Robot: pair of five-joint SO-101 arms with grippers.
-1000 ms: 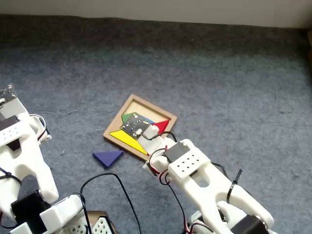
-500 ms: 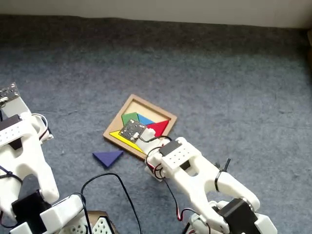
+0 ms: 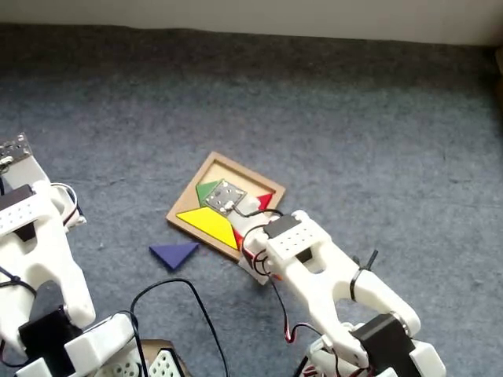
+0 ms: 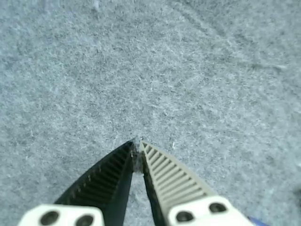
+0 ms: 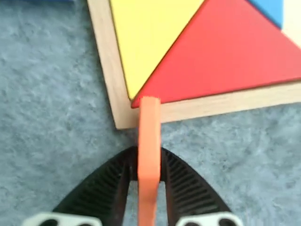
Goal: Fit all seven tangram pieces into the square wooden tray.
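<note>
**Orange piece held on edge at the tray's rim**

A grey carpet [image 3: 354,118] covers the whole work surface. The right arm [image 3: 330,275] stretches from the near side over the near corner of the wooden tray [image 3: 189,185]. The left arm [image 3: 39,259] stands well apart from the tray, at the side of the carpet. The left gripper [image 4: 137,150] has its jaws pressed together with nothing between them, above bare carpet.

The tray lies turned like a diamond near the middle of the carpet. Inside it a yellow triangle [image 3: 211,222] and a red triangle [image 5: 225,56] lie flat, touching along one edge. A green piece [image 3: 207,191] and a blue piece [image 5: 273,9] lie deeper in the tray. A dark blue triangle [image 3: 174,253] lies outside on the carpet, near the tray's side.

The right gripper [image 5: 146,157] pinches an orange piece [image 5: 150,117] that stands on its thin edge. The far end of this piece reaches over the rim, where the yellow and red triangles meet.
</note>
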